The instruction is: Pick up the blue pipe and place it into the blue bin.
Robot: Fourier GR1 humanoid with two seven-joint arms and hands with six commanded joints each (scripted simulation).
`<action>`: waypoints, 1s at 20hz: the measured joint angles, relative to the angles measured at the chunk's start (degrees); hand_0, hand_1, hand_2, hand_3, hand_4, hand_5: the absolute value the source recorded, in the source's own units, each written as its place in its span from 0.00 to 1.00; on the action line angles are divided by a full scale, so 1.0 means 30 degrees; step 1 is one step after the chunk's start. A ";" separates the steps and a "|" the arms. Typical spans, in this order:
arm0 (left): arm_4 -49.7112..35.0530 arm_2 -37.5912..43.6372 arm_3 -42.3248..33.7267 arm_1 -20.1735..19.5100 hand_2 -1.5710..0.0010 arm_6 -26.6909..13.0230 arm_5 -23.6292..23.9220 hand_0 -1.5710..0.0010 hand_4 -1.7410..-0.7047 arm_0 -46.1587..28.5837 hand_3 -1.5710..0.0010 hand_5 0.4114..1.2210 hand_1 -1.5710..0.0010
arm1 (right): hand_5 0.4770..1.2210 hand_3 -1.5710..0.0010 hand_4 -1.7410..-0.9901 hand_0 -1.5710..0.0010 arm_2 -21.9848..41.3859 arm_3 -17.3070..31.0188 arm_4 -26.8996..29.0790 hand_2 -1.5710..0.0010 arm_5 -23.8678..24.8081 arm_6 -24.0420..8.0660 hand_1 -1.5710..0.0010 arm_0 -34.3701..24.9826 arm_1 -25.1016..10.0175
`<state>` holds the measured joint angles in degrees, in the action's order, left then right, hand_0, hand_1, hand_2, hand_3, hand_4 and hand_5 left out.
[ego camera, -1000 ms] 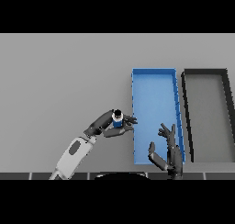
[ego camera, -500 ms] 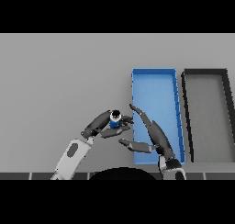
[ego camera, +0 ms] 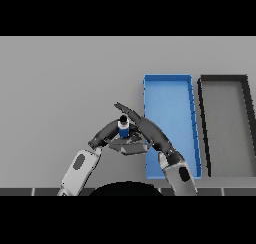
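Blue pipe [ego camera: 123, 127] is held upright above the grey bench [ego camera: 60, 88], just left of the blue bin [ego camera: 169, 79]. Both hands crowd it. Left hand [ego camera: 106, 134] curls its fingers on the pipe. Right hand [ego camera: 145, 130] has straight fingers beside it. Hands hide the pipe's lower part. A dark bin [ego camera: 223, 79] sits further right.

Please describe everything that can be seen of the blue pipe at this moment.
The blue pipe is a short, upright piece with a blue body and a pale top end with a dark opening. It is just left of the blue bin, not yet inside it. The left hand curls round it from the left, and the right hand closes against it from the right, hiding its lower part. It is held up off the table in the left hand.
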<state>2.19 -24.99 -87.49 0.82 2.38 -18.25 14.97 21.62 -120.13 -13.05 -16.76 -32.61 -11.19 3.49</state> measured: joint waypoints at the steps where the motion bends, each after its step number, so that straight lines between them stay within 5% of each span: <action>1: 0.0088 0.0088 -0.0157 -0.0136 0.00 0.0174 -0.0048 0.00 0.26 -0.0229 0.00 1.00 0.00 | 0.06 1.00 0.74 0.98 -0.0058 0.0108 0.0150 0.95 -0.0111 -0.0215 0.98 -0.0490 0.0100; 5: 0.0724 0.0211 -0.0517 0.0080 0.00 -0.0491 -0.0024 0.00 0.27 -0.0176 0.00 1.00 0.00 | 0.01 0.92 0.68 0.89 -0.0701 0.0989 0.0787 0.83 -0.0533 -0.0780 0.86 -0.2529 0.0273; 9: 0.0926 0.0324 -0.0418 0.0191 0.00 -0.0771 -0.0377 0.00 0.11 -0.0336 0.00 1.00 0.00 | 0.05 0.51 0.37 0.44 -0.0615 0.1696 0.1003 0.42 -0.0847 -0.0781 0.44 -0.3154 0.0492; 12: 0.1073 0.0592 -0.0304 0.0308 0.00 -0.0836 -0.0385 0.00 0.06 -0.0305 0.03 1.00 0.00 | 0.23 0.35 0.21 0.23 -0.0547 0.2145 0.1150 0.22 -0.0664 -0.0780 0.23 -0.3266 0.0970; 13: 0.0742 0.0709 -0.0252 0.0570 0.00 -0.0564 -0.0531 0.00 0.05 -0.0406 0.02 1.00 0.00 | 0.39 0.30 0.18 0.18 -0.0576 0.2252 0.1326 0.17 -0.0581 -0.0729 0.18 -0.3302 0.1155; 16: 0.0306 0.0885 -0.0517 0.0943 0.00 -0.0604 -0.0986 0.00 0.03 -0.0624 0.07 1.00 0.00 | 0.69 0.17 0.10 0.09 -0.0374 0.2376 0.1742 0.09 -0.0071 0.0206 0.09 -0.3176 0.1020; 20: 0.0394 0.1230 -0.0467 0.0973 0.00 -0.0407 -0.1282 0.00 0.01 -0.0470 0.09 1.00 0.00 | 0.87 0.07 0.04 0.04 0.0349 0.2486 0.1211 0.04 0.0382 0.0622 0.04 -0.3372 0.0698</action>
<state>3.37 -21.30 -88.89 3.74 1.16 -22.10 13.56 22.67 -112.68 -9.42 -15.62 -30.74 -21.31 5.59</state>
